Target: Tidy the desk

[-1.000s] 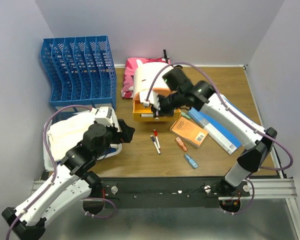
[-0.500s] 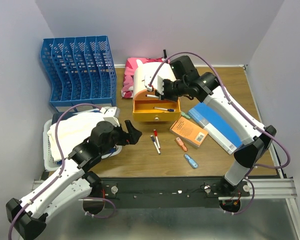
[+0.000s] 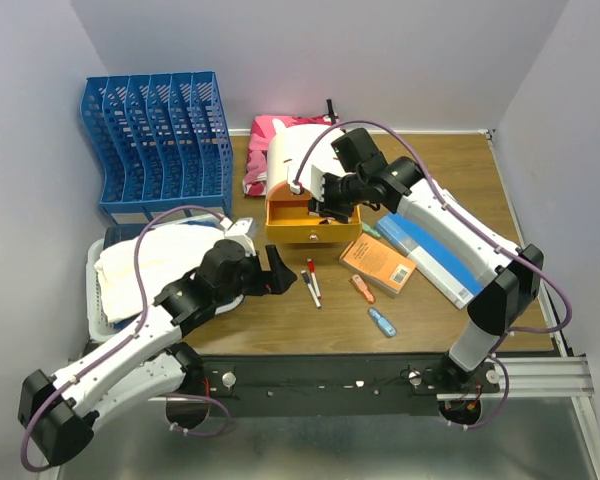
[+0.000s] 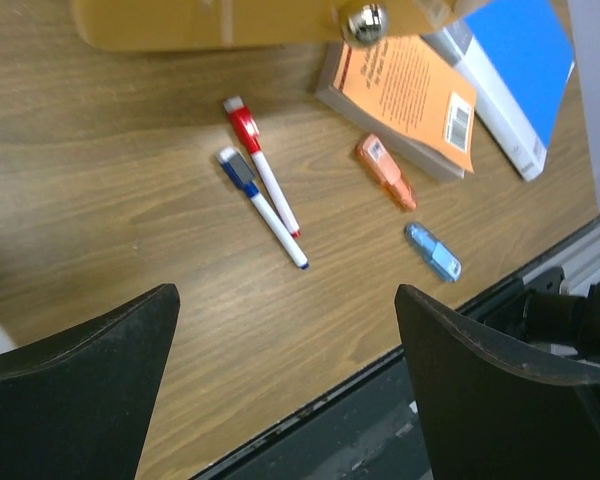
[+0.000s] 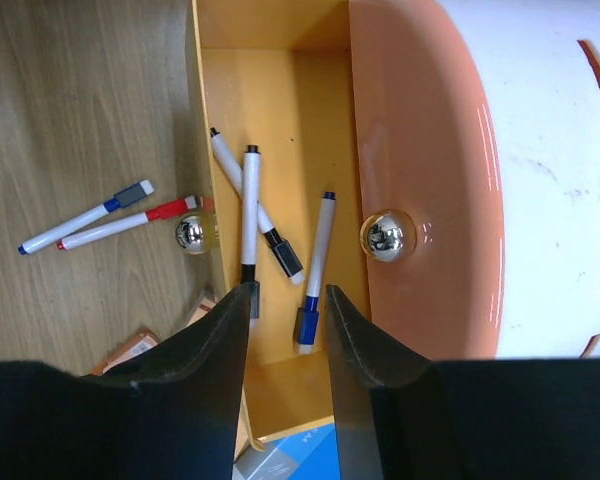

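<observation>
Hovering the left gripper (image 4: 285, 330) wide open and empty over the desk (image 4: 100, 200) spread below, holding the right gripper (image 5: 287, 300) half-parted and empty above the yellow drawer (image 5: 280, 120), risking a double pinch on the side-by-side red marker (image 4: 265, 175) and blue marker (image 4: 267, 212).

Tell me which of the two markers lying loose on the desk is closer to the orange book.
The red-capped marker: it lies on the side toward the orange book, with the blue-capped marker just beyond it.

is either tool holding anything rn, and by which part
Nothing is held. The left tool hangs open above the desk; the right tool is open over the drawer, where three markers lie loose.
</observation>
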Tool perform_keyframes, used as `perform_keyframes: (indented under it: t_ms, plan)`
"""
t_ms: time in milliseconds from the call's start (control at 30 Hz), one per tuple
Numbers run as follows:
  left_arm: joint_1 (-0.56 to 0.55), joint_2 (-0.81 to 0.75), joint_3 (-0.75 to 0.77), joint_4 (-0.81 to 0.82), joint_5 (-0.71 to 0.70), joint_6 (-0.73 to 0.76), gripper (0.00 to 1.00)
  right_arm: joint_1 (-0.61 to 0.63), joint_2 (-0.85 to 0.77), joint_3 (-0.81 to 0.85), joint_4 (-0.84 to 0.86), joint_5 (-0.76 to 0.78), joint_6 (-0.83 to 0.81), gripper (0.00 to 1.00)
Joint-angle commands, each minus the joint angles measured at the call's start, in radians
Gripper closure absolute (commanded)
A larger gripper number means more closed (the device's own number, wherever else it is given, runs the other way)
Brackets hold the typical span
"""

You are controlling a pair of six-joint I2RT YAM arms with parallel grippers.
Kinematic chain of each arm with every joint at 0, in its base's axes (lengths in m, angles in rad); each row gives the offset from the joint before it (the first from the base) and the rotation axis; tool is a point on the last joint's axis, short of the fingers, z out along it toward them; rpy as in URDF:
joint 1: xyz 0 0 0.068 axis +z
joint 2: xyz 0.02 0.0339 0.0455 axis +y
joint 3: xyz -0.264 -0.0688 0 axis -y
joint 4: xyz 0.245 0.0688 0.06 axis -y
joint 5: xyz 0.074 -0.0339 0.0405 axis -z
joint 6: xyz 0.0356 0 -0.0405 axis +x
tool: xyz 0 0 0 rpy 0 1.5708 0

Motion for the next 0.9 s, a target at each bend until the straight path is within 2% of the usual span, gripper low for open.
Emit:
perform_keyframes:
  t_ms: [0,100,233,333,400,433,500,567,867]
  plan:
    - [-0.068,0.091,0.016,0.034,-0.032,-0.039,0.05,-0.007,-0.016,0.005,0.023,-0.010,0.073,0.56]
    - [-0.119,0.150,0.031,0.033,-0.107,-0.089,0.10,-0.026,-0.025,0.034,0.003,-0.089,0.142,0.55]
    - [-0.168,0.202,0.034,0.027,-0.230,-0.201,0.22,-0.058,-0.046,0.024,0.006,-0.200,0.235,0.54]
    - [-0.211,0.240,0.034,0.036,-0.310,-0.284,0.35,-0.072,-0.068,-0.016,0.019,-0.241,0.291,0.51]
    - [-0.234,0.292,0.054,0.024,-0.340,-0.336,0.36,-0.082,-0.079,-0.033,0.034,-0.263,0.334,0.51]
    - [-0.238,0.311,0.059,0.018,-0.363,-0.356,0.42,-0.090,-0.089,-0.050,0.037,-0.292,0.345,0.51]
    - [-0.249,0.368,0.070,0.015,-0.379,-0.387,0.44,-0.111,-0.098,-0.061,0.046,-0.313,0.367,0.51]
    - [-0.255,0.400,0.070,0.027,-0.399,-0.430,0.49,-0.128,-0.115,-0.081,0.049,-0.324,0.371,0.51]
    - [-0.266,0.573,0.093,0.099,-0.412,-0.473,0.52,-0.191,-0.172,-0.154,0.082,-0.367,0.407,0.51]
